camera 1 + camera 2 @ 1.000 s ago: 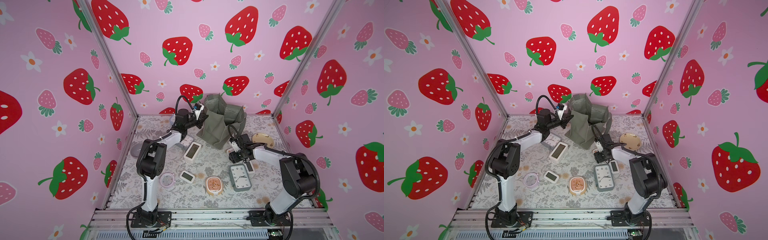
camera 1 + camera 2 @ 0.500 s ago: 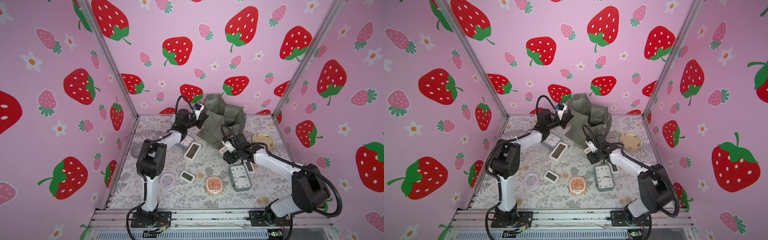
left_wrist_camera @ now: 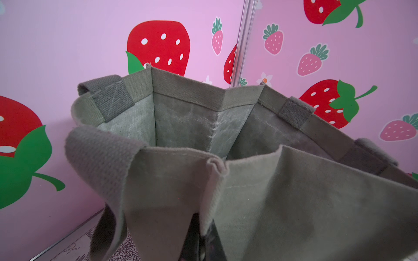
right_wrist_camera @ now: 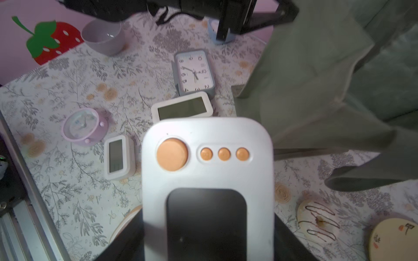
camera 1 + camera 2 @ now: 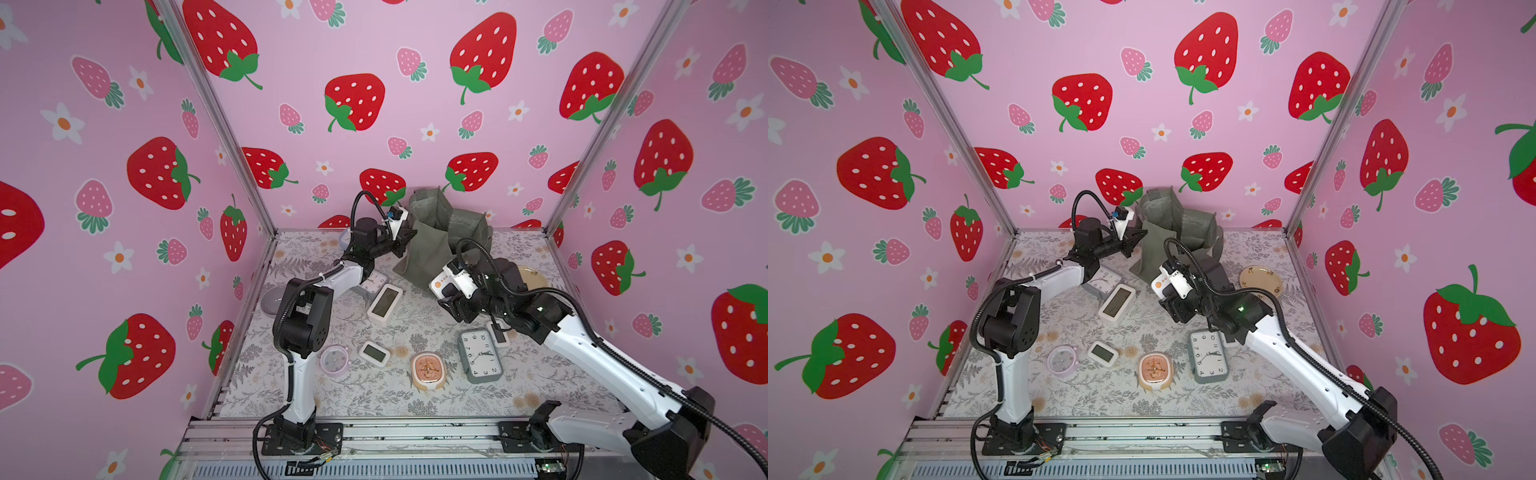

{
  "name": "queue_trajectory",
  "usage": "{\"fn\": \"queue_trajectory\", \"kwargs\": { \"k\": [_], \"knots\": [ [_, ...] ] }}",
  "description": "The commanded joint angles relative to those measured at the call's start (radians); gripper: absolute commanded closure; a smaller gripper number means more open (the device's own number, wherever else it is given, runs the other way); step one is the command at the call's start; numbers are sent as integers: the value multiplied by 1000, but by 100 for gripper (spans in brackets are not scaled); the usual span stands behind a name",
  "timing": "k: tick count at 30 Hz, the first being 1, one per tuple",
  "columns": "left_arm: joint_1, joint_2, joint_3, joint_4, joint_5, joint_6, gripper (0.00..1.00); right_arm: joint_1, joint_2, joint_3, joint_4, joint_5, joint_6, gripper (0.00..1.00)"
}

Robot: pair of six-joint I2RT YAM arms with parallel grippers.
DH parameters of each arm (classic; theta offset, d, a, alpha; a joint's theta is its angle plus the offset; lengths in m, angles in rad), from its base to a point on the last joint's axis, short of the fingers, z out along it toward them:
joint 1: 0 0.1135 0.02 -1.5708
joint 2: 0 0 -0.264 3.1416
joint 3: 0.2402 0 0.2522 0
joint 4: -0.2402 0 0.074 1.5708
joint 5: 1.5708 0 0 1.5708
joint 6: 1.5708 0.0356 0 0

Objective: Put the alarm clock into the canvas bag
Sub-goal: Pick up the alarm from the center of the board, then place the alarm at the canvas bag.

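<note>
The canvas bag (image 5: 432, 245) (image 5: 1158, 249) stands at the back of the table, grey-green, mouth open. My left gripper (image 5: 409, 237) (image 5: 1140, 237) is shut on its near rim, and in the left wrist view the fabric edge (image 3: 214, 171) runs down between the jaws of the left gripper (image 3: 204, 235). My right gripper (image 5: 453, 301) (image 5: 1177, 309) (image 4: 208, 237) is shut on the alarm clock (image 5: 441, 286) (image 5: 1160, 282) (image 4: 208, 158). That clock is white with orange buttons and a dark screen, and it hangs above the table just in front of the bag.
Other clocks lie on the floral table: a grey analog (image 5: 480, 355), a peach one (image 5: 428, 370), three white digital ones (image 5: 384, 303) (image 5: 374, 353), a lilac round one (image 5: 334, 359). A plate (image 5: 532, 276) lies at the right and a bowl (image 5: 272, 299) at the left wall.
My right arm has carried the white clock up and to the left, nearer the bag's front. The left arm and the bag have not moved.
</note>
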Motion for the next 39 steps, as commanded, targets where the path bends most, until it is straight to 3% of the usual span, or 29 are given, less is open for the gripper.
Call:
{"fn": "queue_trajectory", "kwargs": {
  "k": [1, 8, 12, 26, 31, 39],
  "knots": [
    [-8, 7, 22, -11, 27, 3, 100, -19, 2, 78, 13, 7, -21, 45],
    [-8, 15, 25, -8, 36, -5, 100, -103, 102, 245, 42, 57, -29, 44],
    [-7, 20, 33, -7, 39, -10, 100, -173, 188, 326, 76, 5, -49, 40],
    [-26, 5, 25, 6, 30, -32, 99, -332, 586, 742, -60, -103, -76, 43],
    [-23, -5, 15, -2, 11, -15, 84, -347, 696, 868, -107, -114, -82, 44],
    [-26, -14, 14, -4, 8, -14, 68, -359, 833, 1016, -173, -168, -91, 46]
  ]
}}
